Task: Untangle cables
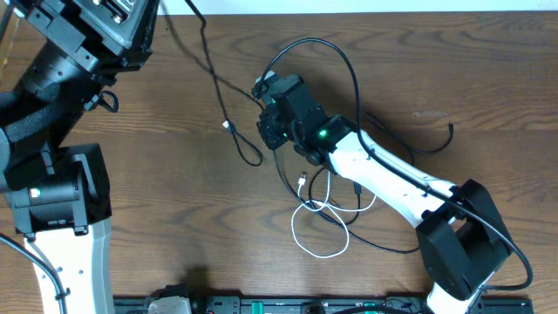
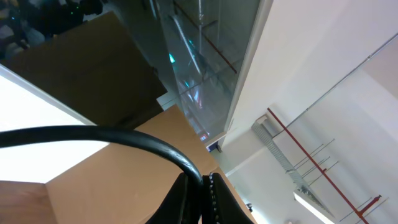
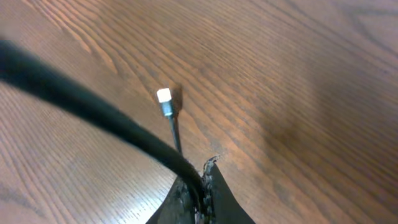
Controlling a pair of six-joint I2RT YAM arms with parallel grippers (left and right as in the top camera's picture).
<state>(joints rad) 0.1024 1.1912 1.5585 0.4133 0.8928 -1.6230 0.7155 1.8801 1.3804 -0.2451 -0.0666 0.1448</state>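
Observation:
On the brown table lie the cables. One thin black cable [image 1: 214, 78] runs from my raised left gripper [image 1: 146, 16] at the top left down to a small plug [image 1: 227, 125] and a loop. The left wrist view shows my left gripper [image 2: 202, 186] shut on this black cable [image 2: 124, 138], high above the table. At mid-table my right gripper [image 1: 261, 87] is shut on the same black cable [image 1: 353, 78]. In the right wrist view my right gripper [image 3: 202, 180] pinches that cable [image 3: 93, 106] well above the wood, near a silver-tipped plug [image 3: 164, 96]. A white cable [image 1: 318, 253] lies coiled under the right arm.
The right arm [image 1: 392, 179] stretches from the front right across the cable tangle. The left arm's base [image 1: 61, 201] stands at the left edge. A black rail [image 1: 288, 305] runs along the table's front edge. Another black cord end [image 1: 436, 144] curls at the right.

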